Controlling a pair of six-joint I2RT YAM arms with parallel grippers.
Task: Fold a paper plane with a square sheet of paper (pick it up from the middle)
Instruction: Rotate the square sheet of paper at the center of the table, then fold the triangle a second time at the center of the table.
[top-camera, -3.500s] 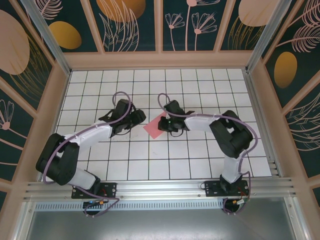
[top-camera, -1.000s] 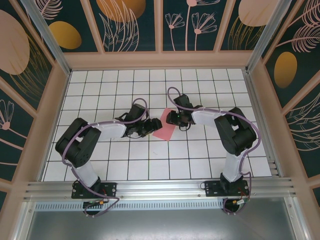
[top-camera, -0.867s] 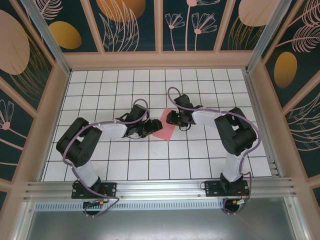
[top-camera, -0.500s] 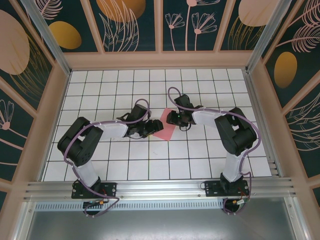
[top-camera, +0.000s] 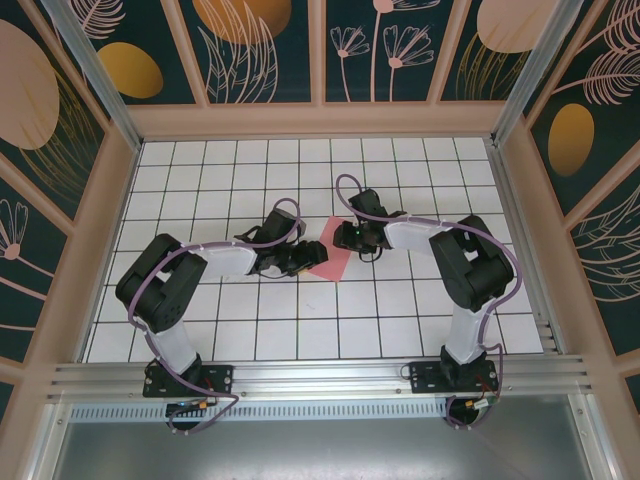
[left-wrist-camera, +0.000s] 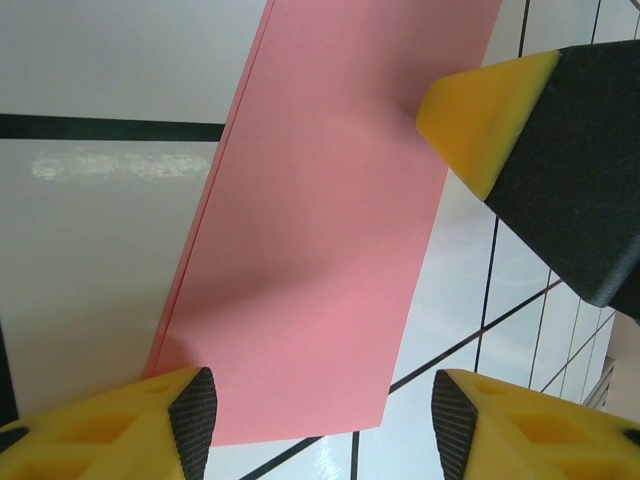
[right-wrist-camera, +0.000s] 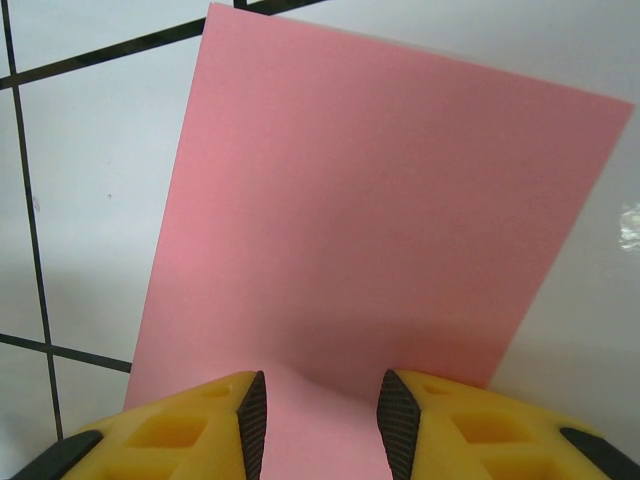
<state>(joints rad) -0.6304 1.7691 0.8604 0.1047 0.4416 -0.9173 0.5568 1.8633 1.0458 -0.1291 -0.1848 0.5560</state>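
L arm (top-camera: 225, 262) has swung in beside the sheet (top-camera: 335, 260), which has shifted a bit right and lies flat mid-worktop (top-camera: 300, 340). L fingers (left-wrist-camera: 185, 415) are apart, straddling one end. R fingers (right-wrist-camera: 250, 420) are part-open, tips pressing the paper down. Prob. first fold; next, L must lift an edge w/o dragging it.

The square sheet of paper (top-camera: 332, 263) lies on the table (top-camera: 400, 330) near its middle, between the two grippers. The left gripper (top-camera: 303, 258) stands over the sheet's left edge. The right gripper (top-camera: 341, 237) stands over its far-right edge, fingers astride the paper.
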